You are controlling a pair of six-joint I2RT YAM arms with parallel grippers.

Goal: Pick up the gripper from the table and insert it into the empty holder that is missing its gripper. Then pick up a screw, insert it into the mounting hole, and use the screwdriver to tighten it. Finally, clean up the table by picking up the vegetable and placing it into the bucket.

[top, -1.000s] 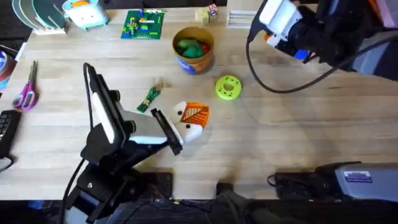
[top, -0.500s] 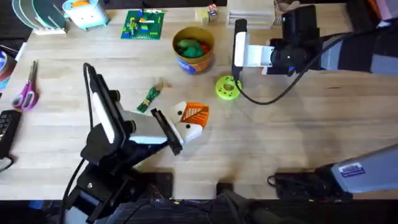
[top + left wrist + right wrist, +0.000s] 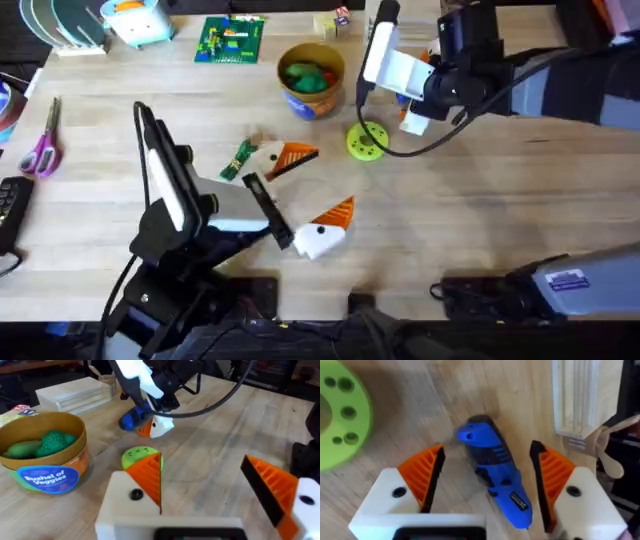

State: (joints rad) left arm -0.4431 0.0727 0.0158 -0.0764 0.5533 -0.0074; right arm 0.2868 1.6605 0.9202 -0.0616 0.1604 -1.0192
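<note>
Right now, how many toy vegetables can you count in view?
3: one vegetable lies on the table beside the left gripper; two green ones sit in the bucket. A red patch there suggests more may be hidden.

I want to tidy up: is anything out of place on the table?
One small green vegetable lies loose on the table, outside the bucket, which holds other green pieces.

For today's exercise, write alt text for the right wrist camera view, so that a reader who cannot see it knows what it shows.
The right gripper hangs open over a wooden table, its two white fingers with orange ribbed pads on either side of the blue screwdriver, which lies between them untouched. A yellow-green round disc with small holes lies to one side, and a pale wooden block to the other.
</note>
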